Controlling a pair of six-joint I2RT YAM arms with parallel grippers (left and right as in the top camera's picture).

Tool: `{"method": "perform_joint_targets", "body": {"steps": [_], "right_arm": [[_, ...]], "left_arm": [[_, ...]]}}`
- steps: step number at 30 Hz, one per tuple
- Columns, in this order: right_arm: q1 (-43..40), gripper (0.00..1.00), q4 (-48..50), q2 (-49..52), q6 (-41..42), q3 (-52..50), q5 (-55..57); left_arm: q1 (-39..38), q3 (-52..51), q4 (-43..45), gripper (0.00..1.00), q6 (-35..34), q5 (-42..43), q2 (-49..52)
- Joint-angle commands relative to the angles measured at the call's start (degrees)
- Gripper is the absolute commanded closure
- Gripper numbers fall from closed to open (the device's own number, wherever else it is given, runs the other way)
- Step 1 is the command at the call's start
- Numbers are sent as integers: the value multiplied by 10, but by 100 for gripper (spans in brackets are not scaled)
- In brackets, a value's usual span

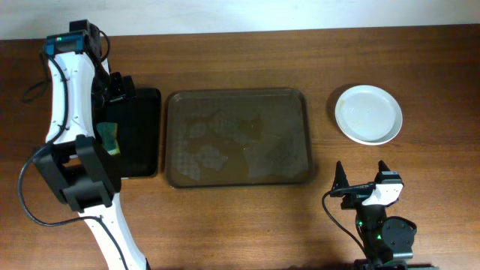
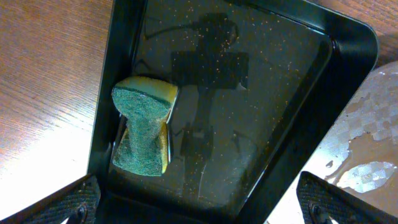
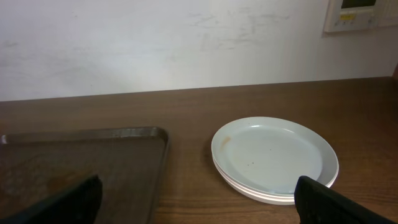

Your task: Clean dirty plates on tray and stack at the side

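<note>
I find the tray [image 1: 285,112] bare, wet only; plates [image 1: 368,114] stacked right of it. Left tool [image 2: 199,208] wide over the sponge [image 2: 142,127] left of tray; right tool [image 1: 361,178] wide, empty. Stacking appears complete; next, retire both arms.

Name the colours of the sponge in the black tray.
The sponge is green over yellow; the left wrist view shows it best.
</note>
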Motion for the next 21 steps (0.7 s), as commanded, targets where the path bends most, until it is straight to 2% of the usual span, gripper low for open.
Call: {"method": "perform_joint_targets", "body": {"steps": [1, 3, 6, 8, 12, 14, 15, 17, 21], "right_arm": [[6, 1, -2, -5, 0, -4, -5], [6, 2, -2, -5, 0, -4, -5], [6, 2, -2, -5, 0, -4, -5], [6, 1, -2, -5, 0, -4, -5], [6, 2, -2, -5, 1, -4, -5], [6, 2, -2, -5, 0, -4, -5], [6, 2, -2, -5, 1, -4, -5], [6, 2, -2, -5, 1, -4, -5], [6, 2, -2, -5, 1, -4, -5]], "left_arm": [[0, 5, 1, 1, 3, 1, -11], [1, 5, 1, 1, 3, -20, -11], [1, 5, 141, 1, 3, 35, -60], [-9, 5, 220, 1, 9, 41, -107], [-18, -11, 248, 1, 64, 40, -185], [-17, -51, 276, 1, 82, 39, -227], [-17, -77, 300, 1, 85, 38, -246], [-17, -259, 446, 1, 85, 37, -354], [-17, -518, 622, 1, 87, 25, -504]]}}
